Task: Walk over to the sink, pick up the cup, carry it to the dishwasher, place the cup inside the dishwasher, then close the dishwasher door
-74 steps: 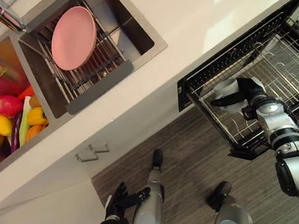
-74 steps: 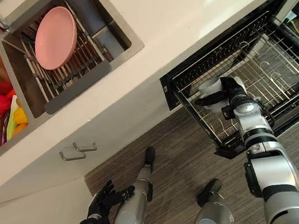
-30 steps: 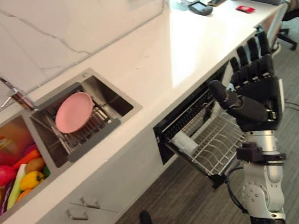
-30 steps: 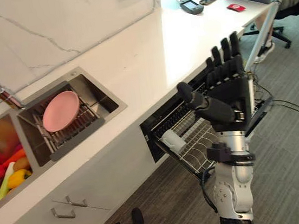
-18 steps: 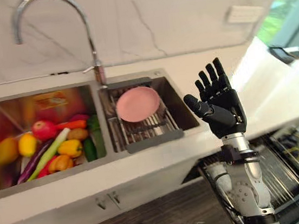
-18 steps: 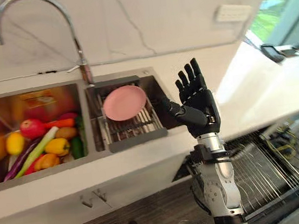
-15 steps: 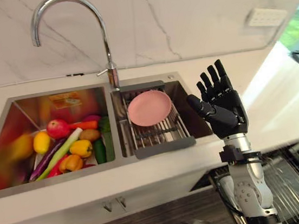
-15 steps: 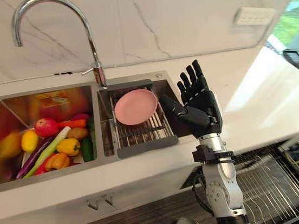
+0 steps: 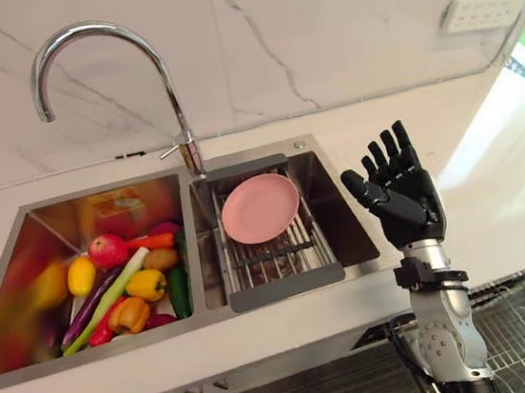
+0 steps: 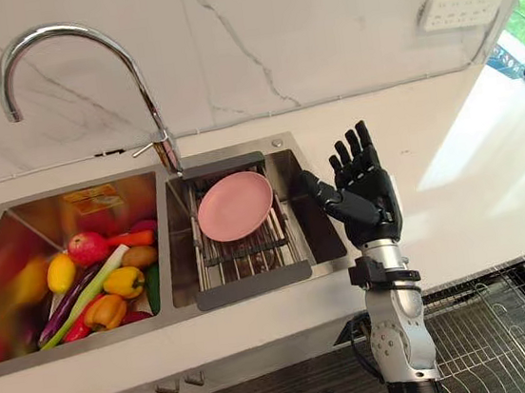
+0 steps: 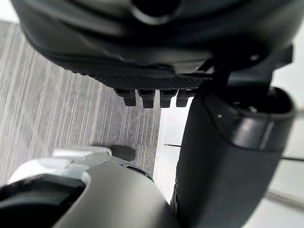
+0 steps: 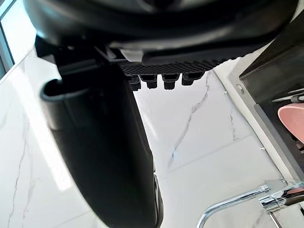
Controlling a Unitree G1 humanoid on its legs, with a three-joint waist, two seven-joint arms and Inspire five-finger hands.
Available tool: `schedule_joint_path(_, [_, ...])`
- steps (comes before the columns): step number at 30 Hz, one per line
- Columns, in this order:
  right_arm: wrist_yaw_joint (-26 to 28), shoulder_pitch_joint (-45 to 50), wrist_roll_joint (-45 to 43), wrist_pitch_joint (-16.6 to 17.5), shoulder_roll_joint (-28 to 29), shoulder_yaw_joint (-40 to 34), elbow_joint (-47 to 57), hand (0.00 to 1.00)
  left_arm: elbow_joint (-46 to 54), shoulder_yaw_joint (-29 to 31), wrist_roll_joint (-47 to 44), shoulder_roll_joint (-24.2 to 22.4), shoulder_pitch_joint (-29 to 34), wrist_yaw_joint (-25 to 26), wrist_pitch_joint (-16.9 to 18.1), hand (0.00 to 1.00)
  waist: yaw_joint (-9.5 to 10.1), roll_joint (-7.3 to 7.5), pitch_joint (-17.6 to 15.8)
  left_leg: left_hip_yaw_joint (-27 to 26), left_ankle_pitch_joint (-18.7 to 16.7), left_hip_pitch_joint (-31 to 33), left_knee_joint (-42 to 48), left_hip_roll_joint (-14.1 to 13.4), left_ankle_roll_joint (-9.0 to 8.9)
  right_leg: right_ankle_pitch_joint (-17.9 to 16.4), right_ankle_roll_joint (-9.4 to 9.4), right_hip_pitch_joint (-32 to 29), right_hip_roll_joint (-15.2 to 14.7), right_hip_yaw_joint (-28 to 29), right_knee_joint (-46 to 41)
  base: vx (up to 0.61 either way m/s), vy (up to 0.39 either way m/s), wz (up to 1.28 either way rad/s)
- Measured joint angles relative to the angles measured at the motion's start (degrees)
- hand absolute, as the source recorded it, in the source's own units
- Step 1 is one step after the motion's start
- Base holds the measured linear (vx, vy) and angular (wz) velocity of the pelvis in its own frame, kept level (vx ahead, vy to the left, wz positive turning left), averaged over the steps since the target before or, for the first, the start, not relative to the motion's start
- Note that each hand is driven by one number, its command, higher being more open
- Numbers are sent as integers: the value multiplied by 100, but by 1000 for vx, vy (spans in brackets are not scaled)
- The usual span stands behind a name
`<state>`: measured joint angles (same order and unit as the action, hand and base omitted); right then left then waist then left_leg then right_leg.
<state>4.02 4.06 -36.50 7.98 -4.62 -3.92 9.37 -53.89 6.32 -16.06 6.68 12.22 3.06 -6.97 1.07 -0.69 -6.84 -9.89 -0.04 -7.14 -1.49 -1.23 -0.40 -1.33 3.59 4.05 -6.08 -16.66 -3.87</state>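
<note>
Where the cup sits cannot be told — the dishwasher rack (image 10: pixel 493 321) is cut off at the 5 o'clock corner and partly behind the right arm. The right hand (image 9: pixel 405 200) stands raised at 4 o'clock from the pink plate (image 9: pixel 260 207) in the sink (image 9: pixel 341 230), fingers straight and released. Its wrist view adds the faucet (image 12: pixel 237 203) against the marble wall (image 12: pixel 199 142). The left hand (image 11: pixel 142 52) — fingers loose — hangs over grey floor (image 11: pixel 71 118).
</note>
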Motion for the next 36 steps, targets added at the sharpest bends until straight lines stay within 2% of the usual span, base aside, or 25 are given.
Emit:
schedule_joint_path(2, [-435,-11,378,-120,-18,-11,-84,100,-1,24,-652,-35,28,197,-34,100,123,6,0,38,-8,58,84,-39,-12,-26,7,37,20,-113,76,-56,-58,15])
schedule_joint_path(5, [-720,-22,1119,-301,-47,-15,-177,100,-5,272,-1102,-127,57,314,-97,100,211,15,-5,56,-28,88,133,-80,-43,-29,12,64,55,-199,130,-31,-46,4])
schedule_joint_path(8, [-693,-22,1998,-476,-191,40,-223,100,-6,343,-942,-140,121,280,-75,100,227,34,3,52,-46,90,135,-113,-74,-22,3,86,92,-229,188,-9,-37,-2])
schedule_joint_path(14, [-101,-177,3689,-685,-847,340,-486,100,1,343,-574,-103,171,174,-11,100,242,99,49,143,2,101,11,-99,-63,97,-56,136,100,-420,307,37,-4,7])
schedule_joint_path(22, [32,-656,4735,-779,-1068,617,-899,100,53,340,-440,-66,166,99,-72,100,291,165,58,294,23,53,-115,-27,-76,127,-21,233,42,-599,386,53,21,12])
schedule_joint_path(31, [-93,-1269,5756,-826,-1402,770,-1430,100,267,349,-254,17,243,62,-130,100,347,362,33,474,35,9,-124,69,-168,114,33,387,-57,-790,379,-26,16,11])
schedule_joint_path(36, [-109,-1476,6088,-841,-1565,884,-1719,100,422,373,-198,10,267,54,-201,100,421,389,18,604,158,11,-255,115,-59,114,35,387,-90,-917,366,-34,4,13])
